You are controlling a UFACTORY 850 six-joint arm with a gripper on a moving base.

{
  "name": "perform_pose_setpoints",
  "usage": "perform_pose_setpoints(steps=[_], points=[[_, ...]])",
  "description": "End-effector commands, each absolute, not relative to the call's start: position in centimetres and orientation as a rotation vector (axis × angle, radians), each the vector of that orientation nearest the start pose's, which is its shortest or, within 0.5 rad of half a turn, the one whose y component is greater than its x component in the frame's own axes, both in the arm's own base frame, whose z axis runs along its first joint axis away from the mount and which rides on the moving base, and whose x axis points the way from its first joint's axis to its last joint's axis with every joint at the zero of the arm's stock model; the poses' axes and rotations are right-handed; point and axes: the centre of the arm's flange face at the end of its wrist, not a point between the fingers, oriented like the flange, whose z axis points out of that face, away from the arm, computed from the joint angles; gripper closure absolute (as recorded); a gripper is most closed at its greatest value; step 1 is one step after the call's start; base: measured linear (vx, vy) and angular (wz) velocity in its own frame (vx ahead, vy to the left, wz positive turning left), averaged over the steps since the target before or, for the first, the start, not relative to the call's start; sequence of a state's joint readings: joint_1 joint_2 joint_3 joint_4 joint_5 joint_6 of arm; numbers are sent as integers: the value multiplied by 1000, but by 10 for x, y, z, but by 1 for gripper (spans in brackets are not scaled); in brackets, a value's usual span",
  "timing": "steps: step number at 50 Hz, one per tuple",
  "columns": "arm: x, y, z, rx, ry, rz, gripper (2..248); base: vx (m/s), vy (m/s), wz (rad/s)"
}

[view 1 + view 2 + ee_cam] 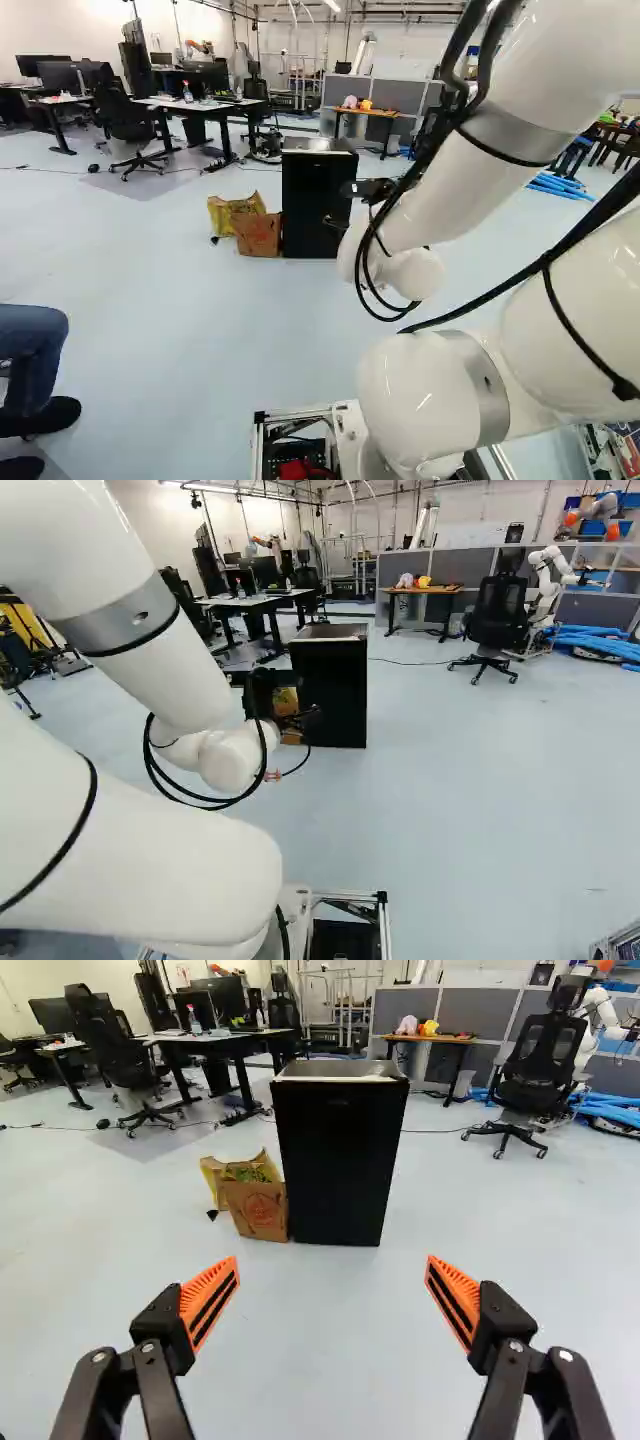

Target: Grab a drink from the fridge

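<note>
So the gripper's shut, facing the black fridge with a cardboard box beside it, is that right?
Not quite: the wrist view shows the gripper wide open, not shut. It does face the black fridge, and the cardboard box does stand beside the fridge.

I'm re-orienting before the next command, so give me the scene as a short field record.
target: black fridge, on the floor ahead of the hand
target_front: looks shut
grasp_state: open, holding nothing
contact: hand not touching the fridge
beside_target: brown carton and yellow bag
drink: none in the hand; fridge contents hidden
progress: fridge apparently not yet opened
</note>
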State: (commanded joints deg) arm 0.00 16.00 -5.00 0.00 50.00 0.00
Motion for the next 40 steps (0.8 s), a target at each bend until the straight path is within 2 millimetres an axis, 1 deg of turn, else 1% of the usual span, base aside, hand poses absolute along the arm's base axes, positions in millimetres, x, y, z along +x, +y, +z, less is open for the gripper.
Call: perform_pose_setpoints(steps=[40], points=[[270,0,366,-2558,0,-1824,3,126,39,-22]])
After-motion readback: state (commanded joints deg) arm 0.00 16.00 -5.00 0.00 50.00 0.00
